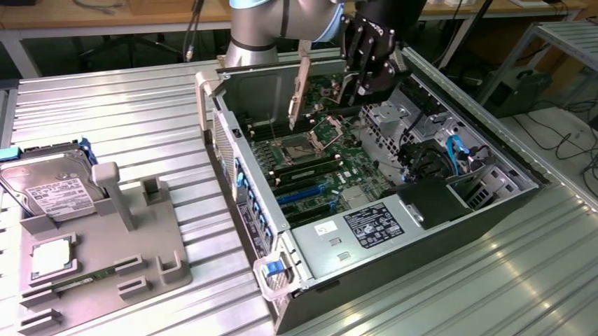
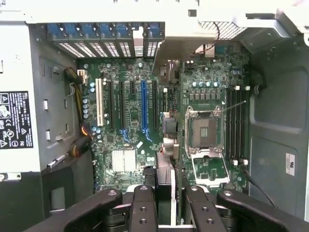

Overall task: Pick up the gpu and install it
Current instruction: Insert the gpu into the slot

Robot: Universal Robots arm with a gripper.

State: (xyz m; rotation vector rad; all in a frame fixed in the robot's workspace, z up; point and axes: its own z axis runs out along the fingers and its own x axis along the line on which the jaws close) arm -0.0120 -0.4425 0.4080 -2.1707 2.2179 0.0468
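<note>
Right now your arm (image 1: 271,28) reaches in from the far side of the tabletop (image 1: 140,105), with its wrist turned down over the open computer case (image 1: 217,119). The gripper (image 1: 360,87) hangs above the case's far end. Its jaws are clamped on the gpu (image 1: 301,91), which stands on edge, with its pale bracket strip running almost straight down toward the board.

From the wrist view you see the gripper (image 2: 166,193) with its black fingers (image 2: 142,205) pressed against both faces of the gpu (image 2: 166,181). The card shows edge-on as a thin line. It sits over the motherboard (image 2: 125,121), between the expansion slots and the processor socket (image 2: 203,128). Whether its lower edge touches the board cannot be made out.

Just beside that line are the long blue slot (image 2: 143,108) and, farther out, the white slot (image 2: 100,104) – both open to view. In the exterior view, the motherboard (image 1: 318,161) fills the case floor. The drive cage and blue cables (image 1: 455,150) crowd the exterior view's right, and the labelled power supply (image 1: 374,224) closes the near end.

Well apart, at the exterior view's left, a grey holder (image 1: 103,231) rests on the tabletop – it carries a hard drive (image 1: 52,185) and a processor chip (image 1: 52,253).
</note>
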